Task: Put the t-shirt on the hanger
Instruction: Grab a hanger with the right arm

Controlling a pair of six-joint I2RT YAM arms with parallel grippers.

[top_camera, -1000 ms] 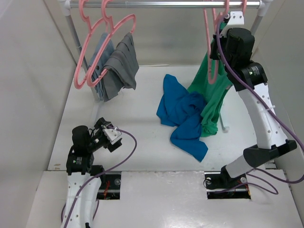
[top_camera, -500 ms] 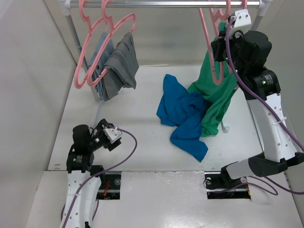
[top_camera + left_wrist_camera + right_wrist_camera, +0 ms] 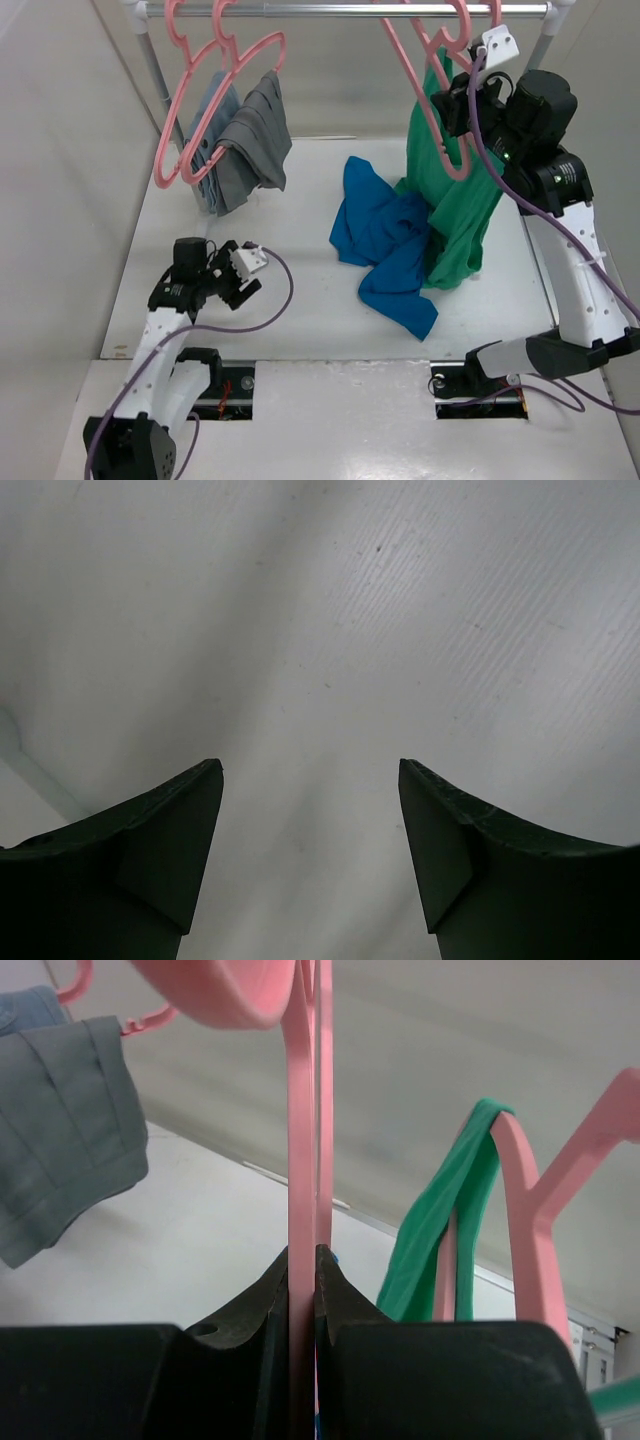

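The blue t-shirt [image 3: 385,245] lies crumpled on the white table, right of centre, its edge against the hanging green top [image 3: 450,190]. My right gripper [image 3: 458,108] is raised near the rail and shut on a bare pink hanger [image 3: 415,85], whose hook is still up at the rail. In the right wrist view the jaws [image 3: 303,1260] pinch the hanger's thin bar [image 3: 303,1110]. My left gripper [image 3: 238,285] is low over the table at the near left, open and empty; the left wrist view shows its fingers [image 3: 310,770] spread over bare table.
Another pink hanger carries the green top [image 3: 450,1230] just right of the held one. Two pink hangers with grey garments [image 3: 245,135] hang at the rail's [image 3: 340,9] left end. White walls close in on both sides.
My right gripper has turned the pink hanger, still close beside the green top. My left arm has shifted a little to the right and turned.
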